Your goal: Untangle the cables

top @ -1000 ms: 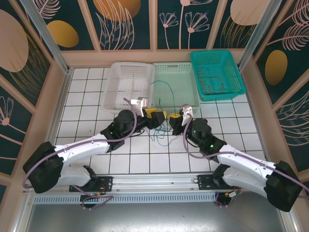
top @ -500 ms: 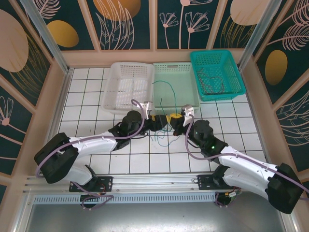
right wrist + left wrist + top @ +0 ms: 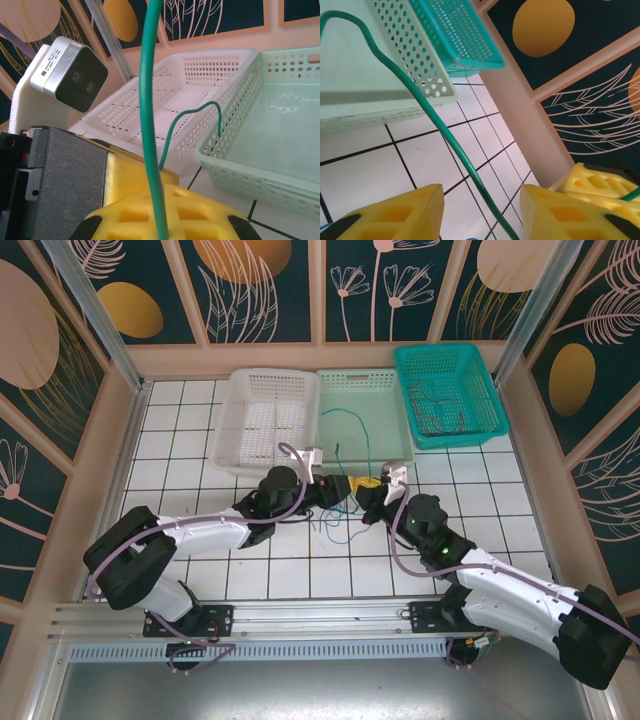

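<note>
Left pincer (image 3: 479, 202): jaws half apart, green cable (image 3: 440, 127) runs lengthwise through gap, unpinched. Right pincer (image 3: 161, 215) just beside, clamped on same cable. Cable arcs away over basket (image 3: 365, 375). Left nearer free span.

White arms (image 3: 200, 533), black joints (image 3: 278, 490), looping purple cables (image 3: 391, 533) (pincer fingers (image 3: 410, 215) are yellow, waffle-ribbed).

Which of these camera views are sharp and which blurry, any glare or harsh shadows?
Top external view: evenly lit, sharp, soft shadows under the arms, no harsh glare. Left wrist view: green cable and tiles crisp, near yellow fingers slightly soft. Right wrist view: the cable close to the lens is blurred, baskets behind clearer.
</note>
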Robot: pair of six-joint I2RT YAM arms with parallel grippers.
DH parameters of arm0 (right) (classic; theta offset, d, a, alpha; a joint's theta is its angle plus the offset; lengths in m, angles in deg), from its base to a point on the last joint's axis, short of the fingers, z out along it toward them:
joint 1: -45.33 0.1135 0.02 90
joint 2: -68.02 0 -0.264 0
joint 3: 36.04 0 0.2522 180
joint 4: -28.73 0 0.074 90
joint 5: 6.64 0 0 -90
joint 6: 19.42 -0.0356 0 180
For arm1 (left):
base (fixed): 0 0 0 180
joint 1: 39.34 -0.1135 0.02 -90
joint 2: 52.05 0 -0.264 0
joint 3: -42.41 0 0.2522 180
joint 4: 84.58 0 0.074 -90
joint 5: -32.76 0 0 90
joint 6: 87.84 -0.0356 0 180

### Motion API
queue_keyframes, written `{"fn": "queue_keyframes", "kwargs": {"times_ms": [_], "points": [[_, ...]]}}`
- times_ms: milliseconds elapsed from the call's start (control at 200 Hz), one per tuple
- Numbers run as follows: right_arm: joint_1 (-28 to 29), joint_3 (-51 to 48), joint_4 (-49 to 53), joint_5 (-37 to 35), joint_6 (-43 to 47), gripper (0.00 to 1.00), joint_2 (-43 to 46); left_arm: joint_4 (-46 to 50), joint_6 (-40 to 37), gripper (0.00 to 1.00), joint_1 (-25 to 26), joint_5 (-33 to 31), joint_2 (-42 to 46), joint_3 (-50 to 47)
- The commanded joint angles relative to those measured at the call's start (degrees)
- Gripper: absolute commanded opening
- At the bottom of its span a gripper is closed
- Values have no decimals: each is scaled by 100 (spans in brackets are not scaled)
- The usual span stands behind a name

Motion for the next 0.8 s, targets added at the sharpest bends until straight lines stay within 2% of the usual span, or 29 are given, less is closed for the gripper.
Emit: {"fn": "queue_keyframes", "kwargs": {"times_ms": [0, 125, 235, 335, 606, 796], "points": [[-6, -46, -335, 154, -88, 0, 82, -453, 64, 40, -10, 162, -112, 161], [-7, -63, -303, 131, -113, 0, 96, -522, 61, 26, -10, 215, -149, 181], [-7, -54, -185, 67, -116, 0, 80, -548, 19, 10, -12, 198, -97, 139], [-7, 13, 144, -152, -146, 0, 21, -532, -90, 2, -10, 78, 61, 59], [-59, 295, 1685, -757, -324, 0, -480, 104, -667, 0, -28, -727, 1061, -282], [-77, 114, 1943, -1052, -545, 0, -363, 608, -960, 0, -45, -1383, 1853, -526]]}}
